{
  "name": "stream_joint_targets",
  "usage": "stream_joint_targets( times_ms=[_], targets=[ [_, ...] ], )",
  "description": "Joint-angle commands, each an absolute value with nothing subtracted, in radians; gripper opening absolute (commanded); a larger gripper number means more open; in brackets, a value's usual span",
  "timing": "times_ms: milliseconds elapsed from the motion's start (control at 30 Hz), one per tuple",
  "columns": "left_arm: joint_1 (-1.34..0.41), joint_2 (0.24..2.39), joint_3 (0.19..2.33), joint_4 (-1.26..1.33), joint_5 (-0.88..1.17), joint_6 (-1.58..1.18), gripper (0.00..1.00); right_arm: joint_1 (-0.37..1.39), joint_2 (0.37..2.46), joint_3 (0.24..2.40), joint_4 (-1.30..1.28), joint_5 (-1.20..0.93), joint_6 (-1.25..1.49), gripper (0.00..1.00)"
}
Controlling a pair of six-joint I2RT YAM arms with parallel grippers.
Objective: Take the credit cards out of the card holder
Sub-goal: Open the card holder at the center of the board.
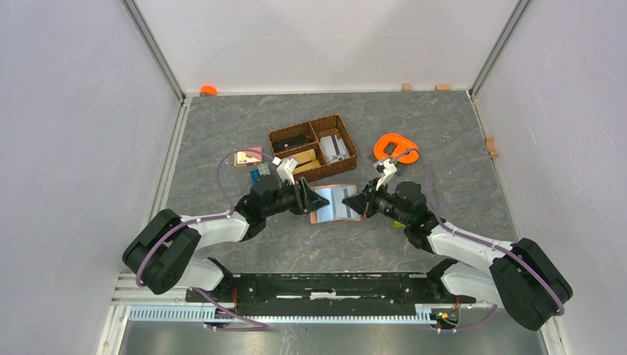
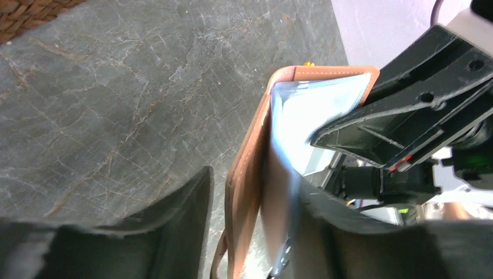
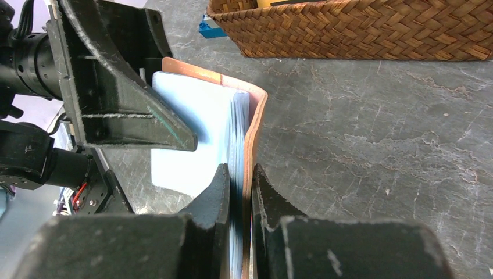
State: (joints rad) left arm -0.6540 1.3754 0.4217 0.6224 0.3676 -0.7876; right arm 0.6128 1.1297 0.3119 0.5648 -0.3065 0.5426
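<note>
While the right gripper (image 1: 362, 205) pinches the card holder (image 1: 336, 200), the left gripper (image 1: 309, 198) straddles it loosely (woven basket (image 1: 350, 142) just behind).

Top view high behind the arm bases (image 1: 166, 255), looking down on the grey marbled tabletop (image 1: 444, 148), wrist views tight behind the left fingers (image 2: 174, 229) and right fingers (image 3: 204, 200), facing each other, all three sharing the reddish-brown leather folding card holder (image 1: 325, 214) between them.

card holder (image 2: 244, 174) bottom cut off, inner sleeves (image 2: 308, 116) blurred
</note>
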Motion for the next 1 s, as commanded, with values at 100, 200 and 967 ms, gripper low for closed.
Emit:
stream_joint_targets(
  times_ms=[100, 200, 967],
  targets=[
    [-0.655, 1.389, 0.455, 0.642, 0.384, -0.758, 0.85, 0.612, 1.13, 0.31, 0.676, -0.366, 0.568, 0.0],
    [-0.657, 1.406, 0.461, 0.65, 0.402, -0.762, 0.91, 0.612, 1.135, 0.308, 0.703, -0.394, 0.576, 0.0],
    [-0.656, 1.395, 0.465, 0.671, 0.44, -0.755, 0.02, 0.612, 1.135, 0.312, 0.654, -0.348, 0.547, 0.04]
  ],
)
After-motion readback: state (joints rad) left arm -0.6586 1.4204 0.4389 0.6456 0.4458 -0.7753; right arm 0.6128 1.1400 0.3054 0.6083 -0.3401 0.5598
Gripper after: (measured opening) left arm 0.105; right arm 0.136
